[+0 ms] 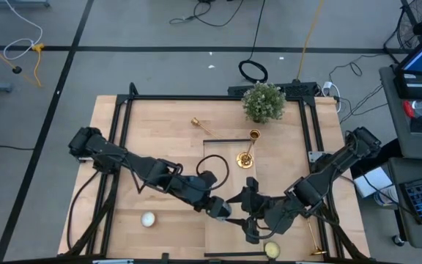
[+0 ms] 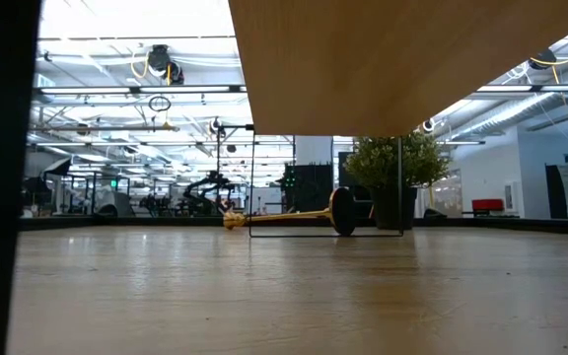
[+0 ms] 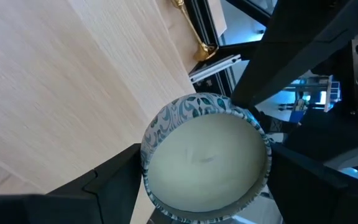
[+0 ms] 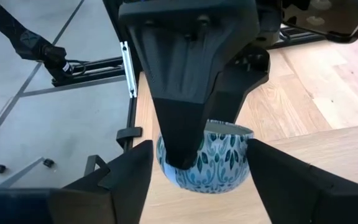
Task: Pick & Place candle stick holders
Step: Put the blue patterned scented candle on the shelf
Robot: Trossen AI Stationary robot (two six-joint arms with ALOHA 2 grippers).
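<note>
While left hand (image 1: pixel 222 210) grasps patterned candle (image 3: pixel 205 158), right hand (image 1: pixel 253 218) released beside, plant (image 1: pixel 263 102) behind.

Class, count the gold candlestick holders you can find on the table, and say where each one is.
3. One candlestick holder lies at the table's far side, one candlestick holder sits near the plant, and one candlestick holder lies by the right front edge. Others may be hidden under the arms.

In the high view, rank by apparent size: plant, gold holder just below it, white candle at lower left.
1. Plant, largest.
2. Gold holder, long but slim.
3. White candle, smallest.
</note>
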